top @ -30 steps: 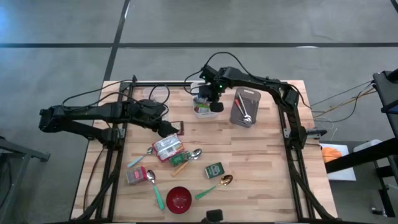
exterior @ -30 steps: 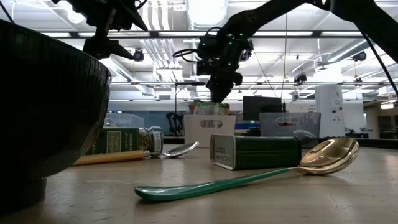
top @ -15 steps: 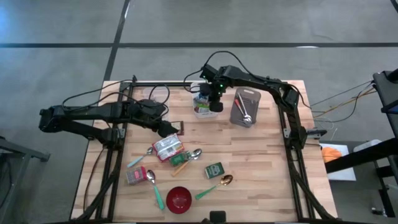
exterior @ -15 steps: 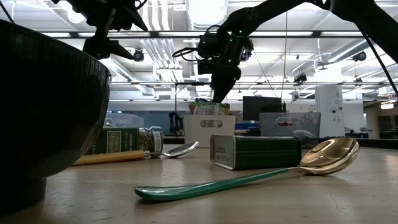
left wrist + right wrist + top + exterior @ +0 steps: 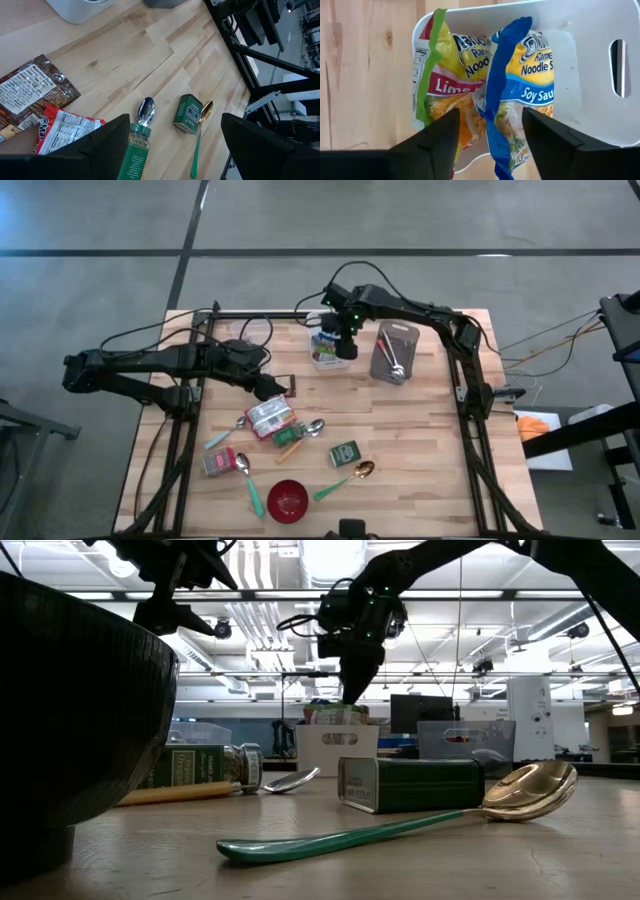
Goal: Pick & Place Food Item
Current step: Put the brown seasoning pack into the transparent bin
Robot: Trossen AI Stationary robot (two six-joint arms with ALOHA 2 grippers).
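Noodle packets in the white bin (image 5: 580,65)
Right gripper (image 5: 490,137) hangs above the blue packet (image 5: 520,85), jaws apart; left gripper (image 5: 172,145) hovers mid-worktop, jaws apart.

The counter (image 5: 420,440) is pale wood planks, ringed by a black metal frame (image 5: 478,450). Under it runs a grey concrete floor (image 5: 120,220) crossed by dark seam lines (image 5: 300,252). Looking level across the room, the ceiling (image 5: 480,610) is open, hung with pipes, beams and long strip lights (one bright panel (image 5: 335,558) right overhead). Farther back stand a dark monitor (image 5: 413,710) and a white cabinet (image 5: 528,705).
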